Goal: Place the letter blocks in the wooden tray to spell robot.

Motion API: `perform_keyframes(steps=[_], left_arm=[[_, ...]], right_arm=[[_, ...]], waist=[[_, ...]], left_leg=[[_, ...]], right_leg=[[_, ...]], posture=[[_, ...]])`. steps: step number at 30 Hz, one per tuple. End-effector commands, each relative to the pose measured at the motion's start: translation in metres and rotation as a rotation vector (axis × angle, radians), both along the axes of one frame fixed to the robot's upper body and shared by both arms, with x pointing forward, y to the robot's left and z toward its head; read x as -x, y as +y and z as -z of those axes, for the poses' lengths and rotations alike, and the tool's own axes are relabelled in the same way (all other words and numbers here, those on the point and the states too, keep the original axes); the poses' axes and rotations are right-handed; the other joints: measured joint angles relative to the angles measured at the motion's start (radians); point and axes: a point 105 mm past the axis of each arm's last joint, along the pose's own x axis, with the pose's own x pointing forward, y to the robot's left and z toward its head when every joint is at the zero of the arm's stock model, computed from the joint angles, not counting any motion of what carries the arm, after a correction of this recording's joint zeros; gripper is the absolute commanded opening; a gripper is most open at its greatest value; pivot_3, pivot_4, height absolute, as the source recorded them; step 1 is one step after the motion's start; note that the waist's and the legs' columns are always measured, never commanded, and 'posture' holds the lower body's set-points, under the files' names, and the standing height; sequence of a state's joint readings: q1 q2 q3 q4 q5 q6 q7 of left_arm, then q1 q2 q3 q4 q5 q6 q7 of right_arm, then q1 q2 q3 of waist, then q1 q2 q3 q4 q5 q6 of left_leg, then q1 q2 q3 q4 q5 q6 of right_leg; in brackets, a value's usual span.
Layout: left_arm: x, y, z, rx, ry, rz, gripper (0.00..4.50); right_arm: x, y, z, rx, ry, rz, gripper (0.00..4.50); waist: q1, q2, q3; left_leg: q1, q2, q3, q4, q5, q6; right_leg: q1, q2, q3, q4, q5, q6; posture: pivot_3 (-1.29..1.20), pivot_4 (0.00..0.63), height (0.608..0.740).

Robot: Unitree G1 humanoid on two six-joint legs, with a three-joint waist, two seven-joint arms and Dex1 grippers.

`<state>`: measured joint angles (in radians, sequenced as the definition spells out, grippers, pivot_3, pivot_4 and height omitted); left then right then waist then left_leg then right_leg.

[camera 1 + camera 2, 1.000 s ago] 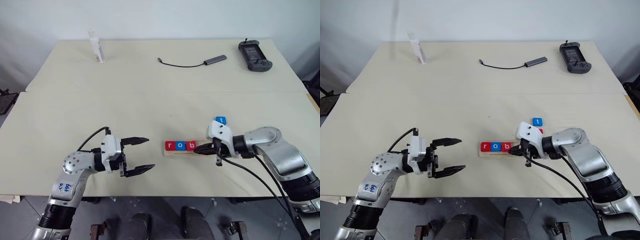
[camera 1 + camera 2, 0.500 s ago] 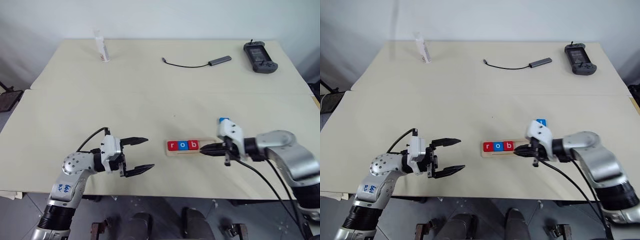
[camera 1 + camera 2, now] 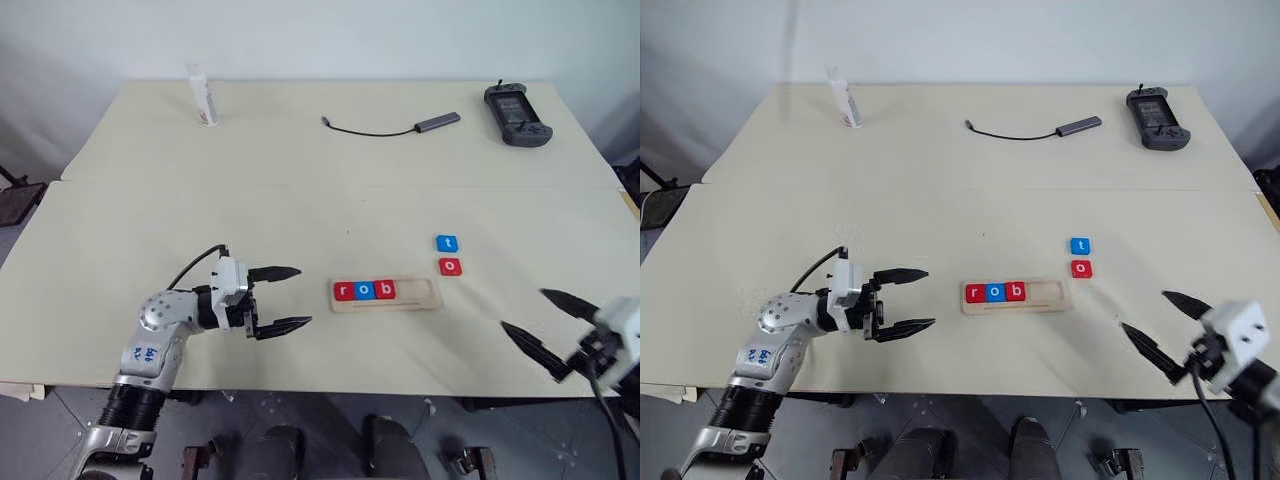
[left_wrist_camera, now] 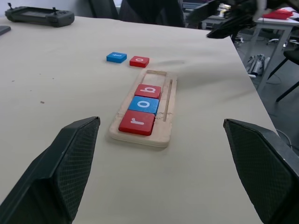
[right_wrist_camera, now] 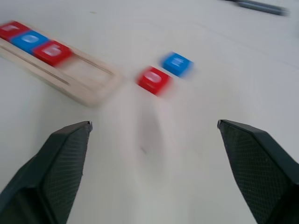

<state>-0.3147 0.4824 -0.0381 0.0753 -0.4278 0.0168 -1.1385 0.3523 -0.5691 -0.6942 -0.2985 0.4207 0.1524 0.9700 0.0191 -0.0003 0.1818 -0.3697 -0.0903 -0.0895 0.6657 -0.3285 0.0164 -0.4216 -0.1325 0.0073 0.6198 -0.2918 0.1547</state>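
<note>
The wooden tray (image 3: pixel 420 297) lies near the table's front middle. Three letter blocks fill its left end: a red r (image 3: pixel 344 291), a blue o (image 3: pixel 364 291) and a red b (image 3: pixel 384 290); the right part of the recess is bare. Behind the tray's right end lie a blue t block (image 3: pixel 447 243) and a red o block (image 3: pixel 450 266), loose on the table. My left gripper (image 3: pixel 287 298) stands open just left of the tray, pointing at it, holding nothing. My right gripper (image 3: pixel 545 325) is open and empty at the front right edge, well clear of the blocks.
At the back of the table (image 3: pixel 300 180) stand a white tube (image 3: pixel 203 96), a cable with a grey adapter (image 3: pixel 420 124) and a dark handheld controller (image 3: pixel 516 107). A seam crosses the table from left to right.
My right gripper has left the tray, swung back to the front right edge and opened. The loose red o and blue t blocks, partly hidden by it before, now show. The left gripper edged toward the back of the table.
</note>
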Motion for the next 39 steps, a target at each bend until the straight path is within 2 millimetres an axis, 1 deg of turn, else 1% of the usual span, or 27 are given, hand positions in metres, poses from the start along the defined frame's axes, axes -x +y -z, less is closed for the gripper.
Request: perform_keyframes(steps=[1, 3, 6, 8, 10, 12, 14, 16, 18, 19, 21, 23, 28, 32, 39], left_arm=[[-0.002, 0.003, -0.004, -0.004, -0.027, 0.007, 4.5], [-0.002, 0.004, -0.004, -0.005, -0.028, 0.009, 4.5], [-0.003, 0.005, -0.004, -0.007, -0.032, 0.005, 4.5], [-0.003, 0.006, -0.006, -0.001, -0.037, -0.005, 4.5], [-0.003, 0.006, -0.006, 0.001, -0.039, -0.01, 4.5], [-0.001, 0.005, -0.006, 0.002, -0.04, -0.01, 4.5], [0.001, 0.004, -0.005, 0.005, -0.041, -0.012, 4.5], [0.002, 0.003, -0.006, 0.007, -0.042, -0.016, 4.5], [0.003, 0.002, -0.006, 0.01, -0.044, -0.02, 4.5], [0.004, 0.002, -0.006, 0.011, -0.044, -0.021, 4.5], [0.006, 0.001, -0.005, 0.013, -0.044, -0.023, 4.5], [0.008, 0.0, -0.005, 0.015, -0.042, -0.031, 4.5], [0.011, 0.0, -0.005, 0.02, -0.037, -0.044, 4.5], [0.012, 0.001, -0.004, 0.021, -0.037, -0.055, 4.5], [0.013, 0.002, -0.005, 0.017, -0.035, -0.062, 4.5]], right_arm=[[0.009, -0.013, -0.009, 0.022, -0.091, 0.072, 4.48], [0.012, -0.016, -0.004, 0.011, -0.1, 0.093, 4.48], [0.004, -0.011, -0.001, -0.006, -0.12, 0.09, 4.48], [-0.012, -0.002, -0.009, -0.019, -0.135, 0.06, 4.48], [-0.028, 0.01, -0.017, -0.029, -0.101, 0.016, 4.48], [-0.05, 0.022, -0.025, -0.031, -0.031, -0.014, 4.48], [-0.069, 0.029, -0.029, -0.036, 0.067, -0.001, 4.48], [-0.079, 0.033, -0.028, -0.035, 0.151, 0.007, 4.48], [-0.09, 0.042, -0.03, -0.039, 0.206, -0.023, 4.48], [-0.096, 0.042, -0.029, -0.014, 0.239, -0.013, 4.48], [-0.109, 0.045, -0.032, -0.008, 0.263, 0.002, 4.48], [-0.117, 0.048, -0.036, -0.015, 0.27, 0.005, 4.48], [-0.128, 0.049, -0.041, -0.019, 0.278, 0.023, 4.48], [-0.13, 0.056, -0.041, -0.02, 0.302, 0.012, 4.48], [-0.131, 0.062, -0.038, -0.036, 0.334, 0.043, 4.48]], waist=[[-0.005, 0.0, 0.0], [-0.008, 0.0, 0.0], [-0.01, 0.001, 0.0], [-0.015, 0.001, 0.0], [-0.021, 0.001, -0.001], [-0.023, 0.002, -0.001], [-0.022, 0.002, -0.001], [-0.017, 0.002, -0.001], [-0.01, 0.001, -0.001], [-0.006, 0.001, -0.001], [-0.004, 0.002, -0.001], [0.002, 0.001, -0.001], [0.006, 0.002, -0.001], [0.004, 0.002, -0.001], [0.002, 0.002, -0.001]], left_leg=[[0.002, 0.0, 0.0, 0.0, 0.0, 0.0], [0.002, 0.001, 0.0, 0.0, 0.0, 0.0], [0.003, 0.001, 0.0, 0.0, 0.0, 0.0], [0.003, 0.001, 0.0, 0.0, 0.0, 0.0], [0.002, 0.001, 0.0, 0.001, 0.0, 0.0], [0.003, 0.001, 0.0, 0.001, 0.0, 0.0], [0.002, 0.001, 0.0, 0.001, 0.0, 0.0], [0.001, 0.001, -0.001, 0.001, 0.0, -0.001], [0.0, 0.001, -0.005, 0.001, 0.0, -0.001], [-0.001, 0.001, -0.005, 0.001, 0.0, -0.001], [-0.001, 0.0, -0.005, 0.001, 0.0, 0.0], [-0.001, -0.001, -0.005, 0.001, 0.0, 0.0], [-0.002, -0.001, -0.006, 0.001, 0.0, 0.0], [-0.002, -0.001, -0.006, 0.0, 0.0, 0.0], [-0.002, 0.0, -0.006, 0.001, 0.0, 0.0]], right_leg=[[0.001, 0.0, 0.001, 0.0, 0.0, 0.0], [0.002, 0.0, 0.001, 0.0, 0.0, 0.0], [0.002, 0.0, 0.001, 0.0, 0.0, 0.0], [0.002, 0.0, 0.001, 0.0, 0.0, 0.0], [0.002, 0.0, 0.001, 0.001, 0.0, 0.0], [0.002, 0.0, 0.001, 0.001, 0.0, 0.0], [0.002, 0.0, 0.001, 0.001, 0.0, 0.0], [0.002, 0.0, 0.0, 0.001, 0.0, 0.0], [0.002, 0.0, -0.002, 0.0, 0.0, -0.001], [0.002, 0.0, -0.002, -0.001, 0.0, -0.001], [0.002, -0.001, -0.002, -0.001, 0.0, -0.001], [0.002, -0.002, -0.002, -0.002, 0.0, -0.001], [0.001, -0.002, -0.004, -0.002, 0.0, -0.001], [0.001, -0.001, -0.004, -0.002, 0.0, 0.0], [0.001, -0.001, -0.004, -0.002, 0.0, -0.001]], posture=[[0.0, 0.15, 0.74], [0.0, 0.15, 0.74], [0.0, 0.15, 0.74], [0.0, 0.15, 0.74], [0.0, 0.15, 0.74], [0.0, 0.15, 0.74], [0.0, 0.15, 0.74], [0.0, 0.15, 0.74], [0.0, 0.15, 0.74], [0.0, 0.15, 0.74], [0.0, 0.15, 0.74], [0.0, 0.15, 0.74], [0.0, 0.15, 0.74], [0.0, 0.15, 0.74], [0.0, 0.15, 0.74]])
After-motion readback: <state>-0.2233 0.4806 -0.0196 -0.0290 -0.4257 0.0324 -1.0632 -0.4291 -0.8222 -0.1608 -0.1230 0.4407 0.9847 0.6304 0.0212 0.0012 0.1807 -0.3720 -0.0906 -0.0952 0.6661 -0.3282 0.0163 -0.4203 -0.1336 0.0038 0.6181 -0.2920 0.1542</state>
